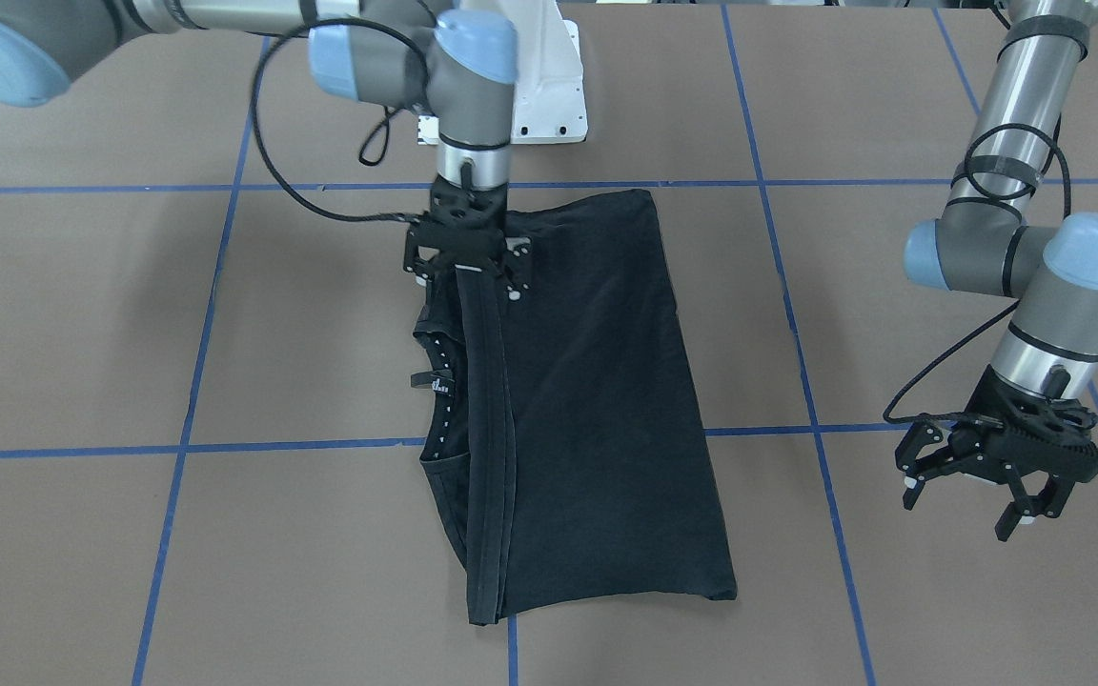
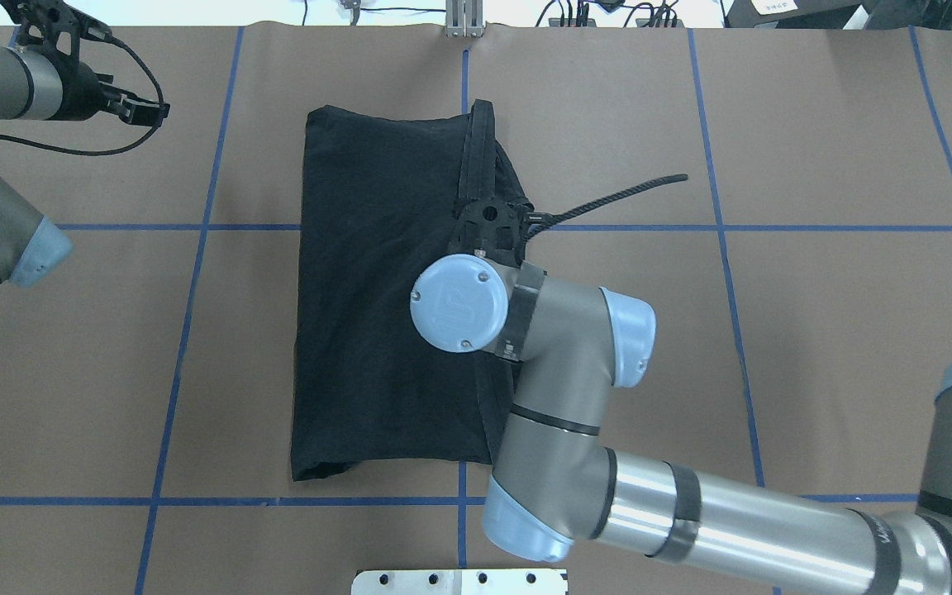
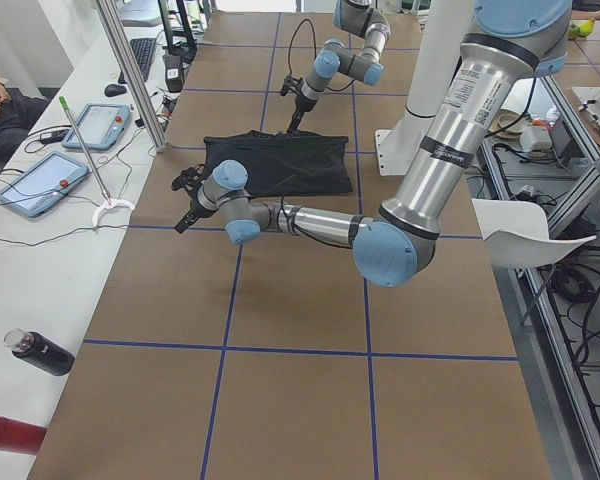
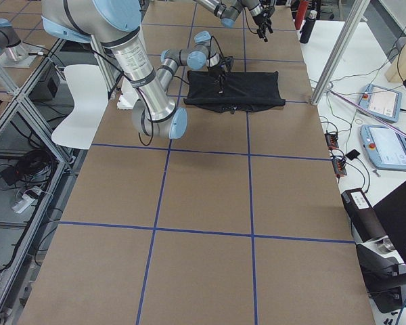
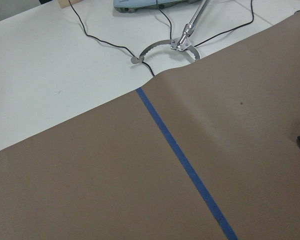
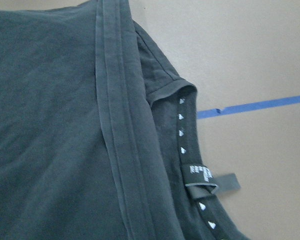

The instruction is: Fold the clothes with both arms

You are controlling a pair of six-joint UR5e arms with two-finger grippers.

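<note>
The black T-shirt lies folded on the brown table, its graphic hidden. It also shows in the overhead view. A doubled hem band runs along the fold beside the neck opening, where a small label carries the white logo. My right gripper points down at a slant at the hem's near-robot end, with its fingers spread to either side of the band. My left gripper is open and empty, well off the shirt over bare table; it also shows in the overhead view.
The white pedestal base stands behind the shirt. Blue tape lines grid the table. The right arm's black cable sticks out over the table. Tablets and bottles lie on the white side bench.
</note>
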